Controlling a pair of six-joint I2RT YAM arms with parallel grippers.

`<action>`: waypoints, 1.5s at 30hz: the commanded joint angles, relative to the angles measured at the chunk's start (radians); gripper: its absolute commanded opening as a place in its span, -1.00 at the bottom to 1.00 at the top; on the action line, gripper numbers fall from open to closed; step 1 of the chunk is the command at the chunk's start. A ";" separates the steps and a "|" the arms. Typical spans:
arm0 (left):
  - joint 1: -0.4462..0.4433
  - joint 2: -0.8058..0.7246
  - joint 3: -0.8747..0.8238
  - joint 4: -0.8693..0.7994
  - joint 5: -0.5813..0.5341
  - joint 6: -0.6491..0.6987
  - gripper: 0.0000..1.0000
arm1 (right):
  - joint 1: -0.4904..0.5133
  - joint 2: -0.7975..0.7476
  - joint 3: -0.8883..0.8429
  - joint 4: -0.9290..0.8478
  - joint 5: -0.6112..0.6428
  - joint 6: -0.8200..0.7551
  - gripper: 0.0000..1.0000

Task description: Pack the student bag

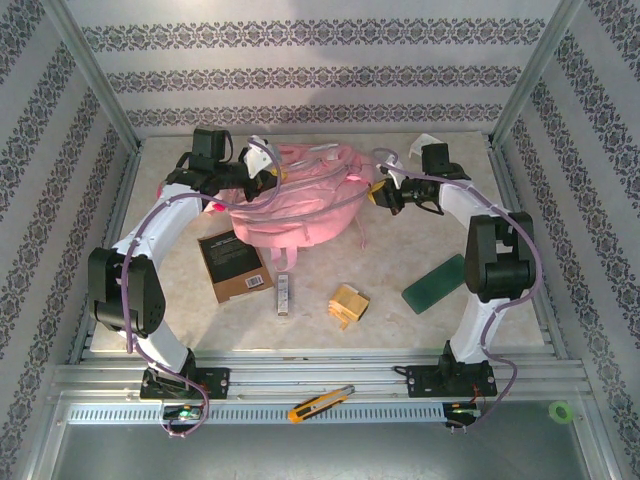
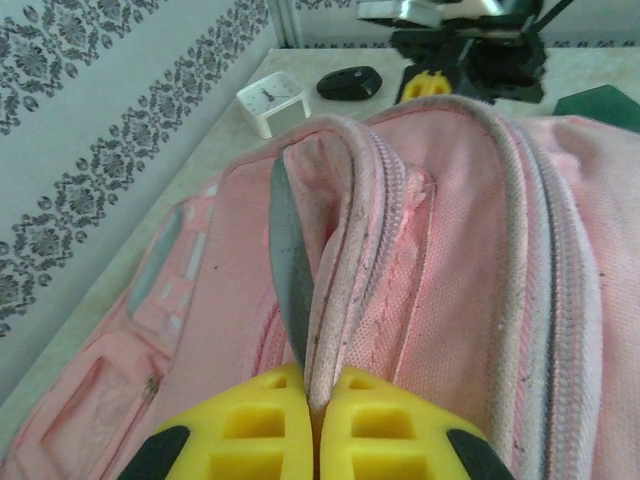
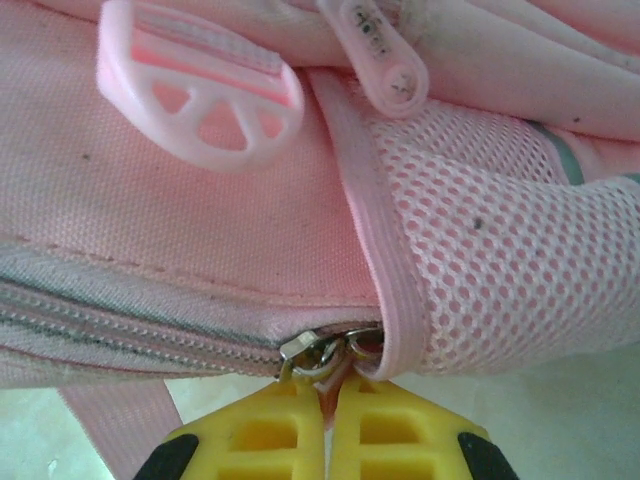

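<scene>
Between the left gripper's (image 2: 318, 392) yellow fingers (image 2: 258, 425), which are pressed together, sits a fold of the student bag (image 2: 470, 230). It is pinched at the zipped rim, and the fabric rises straight ahead of the fingertips with a grey lining edge (image 2: 285, 260) just to their left. Past that hand, beyond the bag's hump, a small white clock (image 2: 272, 104) and a black oval thing (image 2: 349, 82) lie on the table (image 2: 225, 145). At the bag's other end the right gripper (image 3: 326, 388) is also closed, nipping the zipper pull (image 3: 318, 358) where the zip meets a mesh side pocket (image 3: 500, 270). A pink plastic buckle (image 3: 200, 95) rests on the fabric above and to the left of its fingertips. From overhead, the bag lies slumped between the two hands, touching both, at the far middle of the table. Behind the hands, toward the arm bases and well apart from them, lie a brown book (image 1: 235, 262), a narrow little box (image 1: 284, 293), a pale wooden block (image 1: 348, 305) and a flat green piece (image 1: 435, 283). Nearer still, a yellow utility knife (image 1: 320, 403) lies on the metal rail between the bases.
</scene>
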State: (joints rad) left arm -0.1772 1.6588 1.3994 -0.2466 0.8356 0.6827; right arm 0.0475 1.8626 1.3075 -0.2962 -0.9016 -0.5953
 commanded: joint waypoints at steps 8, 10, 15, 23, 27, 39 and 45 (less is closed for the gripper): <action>-0.087 -0.025 -0.031 0.196 -0.320 -0.041 -1.00 | 0.029 -0.147 -0.068 -0.024 -0.008 0.116 -1.00; -0.105 -0.024 -0.037 0.212 -0.369 -0.052 -1.00 | 0.051 -0.158 -0.066 -0.048 0.025 0.140 -1.00; -0.114 -0.022 -0.050 0.250 -0.427 -0.101 -1.00 | 0.069 -0.161 -0.058 -0.094 0.058 0.210 -1.00; -0.136 -0.013 -0.057 0.265 -0.527 -0.118 -1.00 | 0.103 -0.190 -0.026 -0.192 0.012 0.399 -1.00; -0.134 -0.030 -0.094 0.296 -0.474 -0.124 -1.00 | 0.105 -0.189 -0.044 -0.180 -0.009 0.481 -0.93; 0.033 -0.048 -0.001 0.192 0.108 -0.168 -1.00 | 0.051 -0.299 -0.283 0.127 -0.022 0.789 0.19; 0.094 -0.046 0.010 0.217 0.269 -0.214 -1.00 | 0.037 -0.418 -0.514 0.403 0.006 0.917 0.24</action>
State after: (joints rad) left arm -0.1032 1.6390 1.3399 -0.1204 0.9138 0.5163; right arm 0.0826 1.4807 0.8642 -0.0849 -0.8833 0.2245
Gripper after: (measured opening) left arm 0.060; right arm 0.618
